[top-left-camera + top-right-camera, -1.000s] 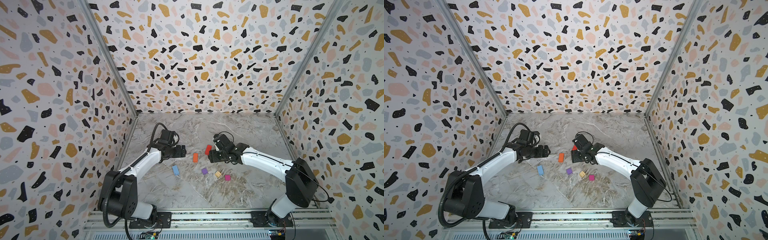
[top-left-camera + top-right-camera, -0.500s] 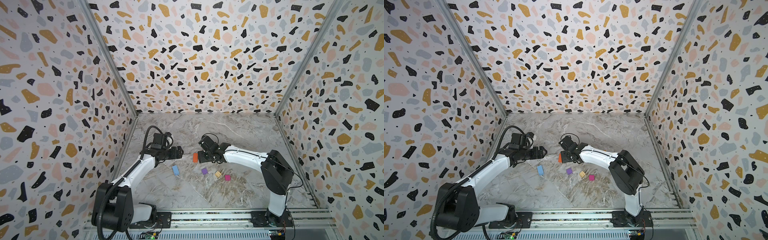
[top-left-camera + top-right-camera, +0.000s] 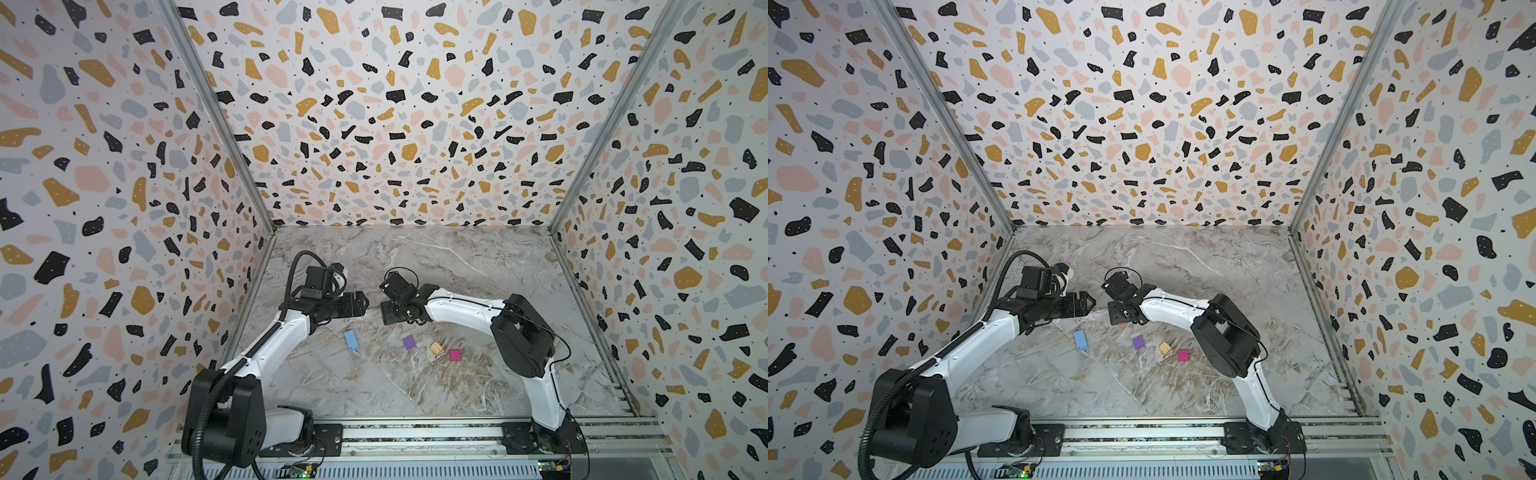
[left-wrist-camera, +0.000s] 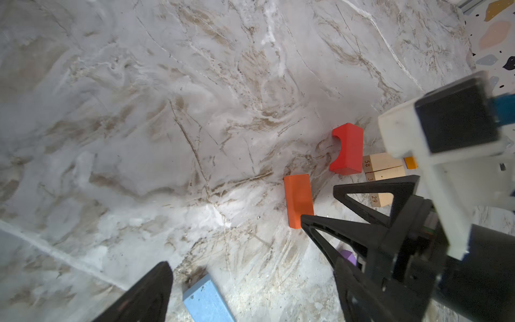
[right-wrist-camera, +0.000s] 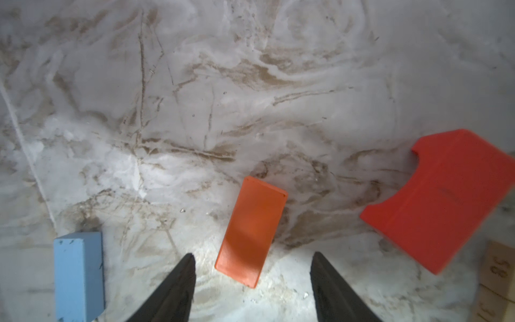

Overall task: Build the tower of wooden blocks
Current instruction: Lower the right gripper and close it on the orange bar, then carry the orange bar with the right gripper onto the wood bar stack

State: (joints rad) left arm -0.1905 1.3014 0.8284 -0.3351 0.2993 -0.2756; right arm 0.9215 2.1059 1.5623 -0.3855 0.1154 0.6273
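The wood blocks lie loose on the marble floor. My right gripper (image 5: 252, 255) is open and hovers low over the orange block (image 5: 252, 231), whose near end lies between the fingertips without touching them. Close by are a red arch block (image 5: 443, 203) and tan oblong blocks (image 4: 383, 167) side by side. In both top views the right gripper (image 3: 388, 313) hides these. My left gripper (image 3: 361, 305) faces it, open and empty, above the light blue block (image 4: 207, 301). A purple cube (image 3: 409, 342), tan cube (image 3: 435, 348) and magenta cube (image 3: 455, 355) sit nearer the front.
Speckled walls close in the floor on the left, right and back. A metal rail (image 3: 415, 436) with both arm bases runs along the front. The two grippers stand close together near the middle of the floor.
My right gripper has swung left, from beside the red block to over the orange block, which it now hides in the top views. The left gripper has barely moved.
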